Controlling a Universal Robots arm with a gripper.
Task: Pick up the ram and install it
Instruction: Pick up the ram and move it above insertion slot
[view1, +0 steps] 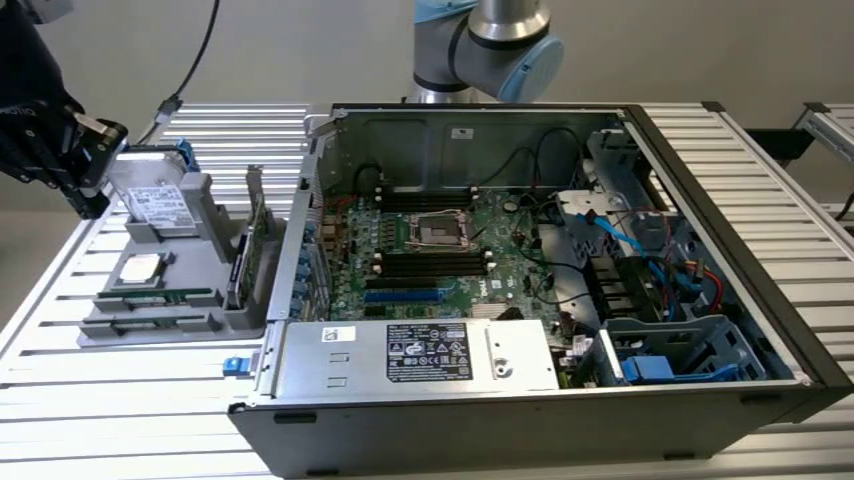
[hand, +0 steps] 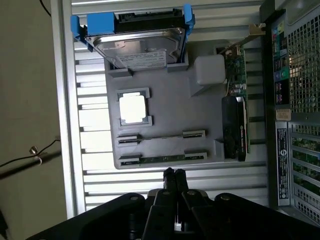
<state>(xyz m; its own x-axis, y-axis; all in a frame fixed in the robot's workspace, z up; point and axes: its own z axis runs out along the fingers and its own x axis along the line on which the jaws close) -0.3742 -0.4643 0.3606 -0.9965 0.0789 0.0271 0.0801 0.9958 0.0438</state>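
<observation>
The ram (hand: 162, 159) is a thin green stick standing on edge in a slot of the grey parts tray (hand: 200, 122). In the exterior view the ram (view1: 154, 297) lies near the tray's front. My gripper (hand: 173, 175) hangs above, its black fingers pressed together with nothing between them, the tips just beside the ram's slot in the wrist view. In the exterior view my gripper (view1: 91, 195) is high at the far left, over the tray's outer edge. The open computer case (view1: 747, 300) with its motherboard (view1: 441, 250) stands to the exterior view's right of the tray.
The tray also holds a hard drive (hand: 137, 47) in blue brackets, a square silver processor (hand: 133, 107) and a green expansion card (hand: 235, 115) on edge beside the case wall. A silver power supply (view1: 427, 350) sits at the case's front. A cable (view1: 200, 60) hangs behind the tray.
</observation>
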